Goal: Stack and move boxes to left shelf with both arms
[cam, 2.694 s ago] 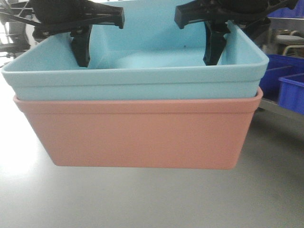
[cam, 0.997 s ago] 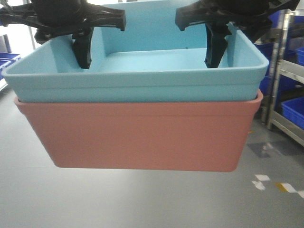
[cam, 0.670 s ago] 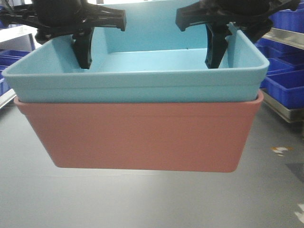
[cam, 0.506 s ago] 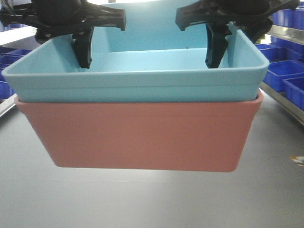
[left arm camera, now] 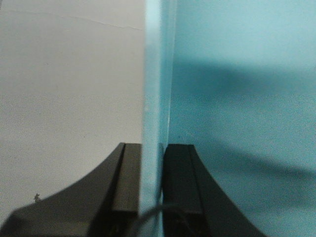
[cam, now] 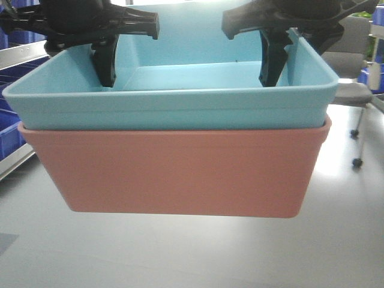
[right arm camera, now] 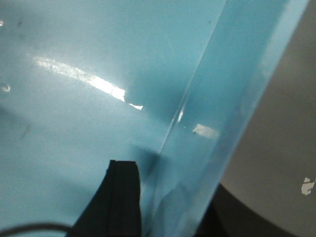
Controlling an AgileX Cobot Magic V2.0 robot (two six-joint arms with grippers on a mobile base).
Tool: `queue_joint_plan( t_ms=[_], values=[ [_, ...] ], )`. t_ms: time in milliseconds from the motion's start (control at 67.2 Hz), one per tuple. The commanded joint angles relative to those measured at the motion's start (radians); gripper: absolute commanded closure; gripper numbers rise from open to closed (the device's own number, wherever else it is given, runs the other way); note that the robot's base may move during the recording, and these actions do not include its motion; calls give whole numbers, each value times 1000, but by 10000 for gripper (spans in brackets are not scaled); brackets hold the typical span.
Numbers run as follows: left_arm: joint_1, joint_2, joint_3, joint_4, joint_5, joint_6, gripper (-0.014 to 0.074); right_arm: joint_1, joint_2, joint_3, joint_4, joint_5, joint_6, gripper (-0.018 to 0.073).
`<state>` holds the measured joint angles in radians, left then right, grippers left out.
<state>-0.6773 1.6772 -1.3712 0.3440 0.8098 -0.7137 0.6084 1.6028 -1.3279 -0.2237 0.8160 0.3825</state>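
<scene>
Boxes: light blue box (cam: 174,108) nested in pink box (cam: 174,174), rims meeting (stack held clear of the grey surface (cam: 180,255)).
Left gripper (left arm camera: 152,185): clamped across the light blue box's left wall.
Right gripper (right arm camera: 173,207): clamped across its right wall.

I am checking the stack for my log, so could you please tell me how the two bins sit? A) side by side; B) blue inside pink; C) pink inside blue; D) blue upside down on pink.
B: the blue bin sits nested in the pink bin, its rim just above the pink rim.
</scene>
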Motion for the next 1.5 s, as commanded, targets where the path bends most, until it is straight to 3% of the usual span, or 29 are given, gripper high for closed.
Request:
queue_joint_plan(
  t_ms=[0, 1489],
  values=[
    [-47, -52, -53, -79, -264, -10, 599, 39, -49, -48, 136, -246, -17, 504],
    [-47, -51, -53, -79, -264, -10, 599, 39, -49, -48, 136, -246, -17, 504]
  ],
)
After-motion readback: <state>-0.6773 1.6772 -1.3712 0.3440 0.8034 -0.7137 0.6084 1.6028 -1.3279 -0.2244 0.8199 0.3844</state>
